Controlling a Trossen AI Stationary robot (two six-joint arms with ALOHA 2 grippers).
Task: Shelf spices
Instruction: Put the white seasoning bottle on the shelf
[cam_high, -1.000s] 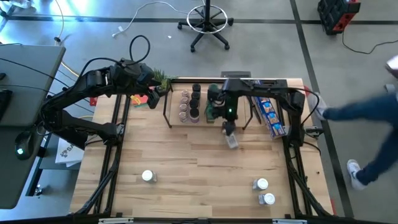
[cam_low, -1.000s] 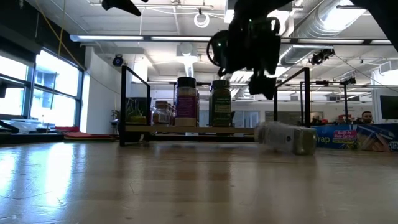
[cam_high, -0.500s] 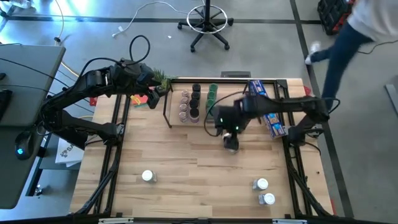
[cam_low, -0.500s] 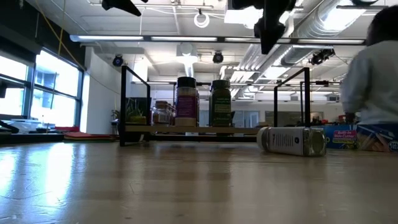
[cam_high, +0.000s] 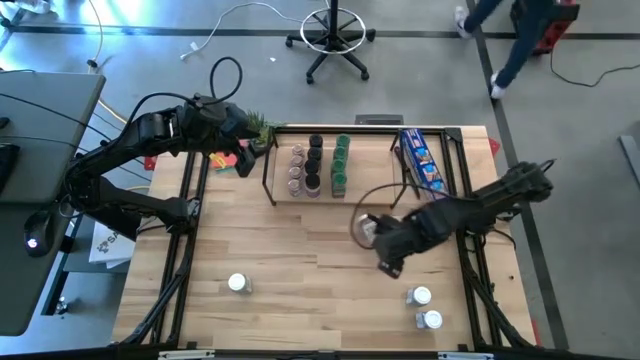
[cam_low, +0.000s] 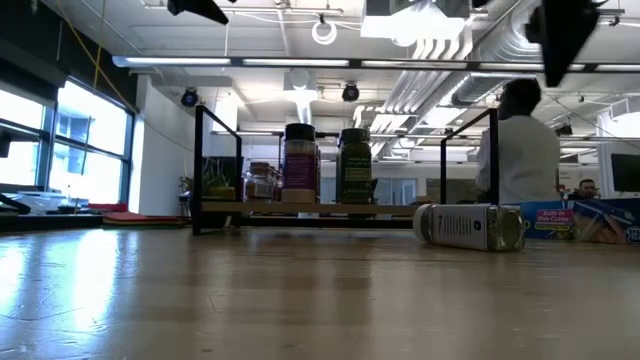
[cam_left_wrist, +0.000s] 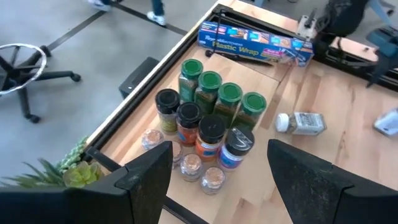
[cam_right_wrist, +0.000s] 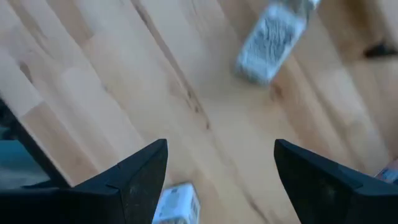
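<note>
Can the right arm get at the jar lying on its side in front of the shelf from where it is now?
Probably yes. The right gripper hovers with open jaws just beside the tipped jar, and bare table surrounds it; the shelf stands behind, not between.

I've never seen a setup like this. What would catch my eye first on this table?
Probably the cluster of spice jars packed upright on the small shelf at the table's far edge. Next, one jar lying on its side on the wood just in front of it, with the right end effector hovering open nearby. Three more jars stand scattered along the near edge.
</note>
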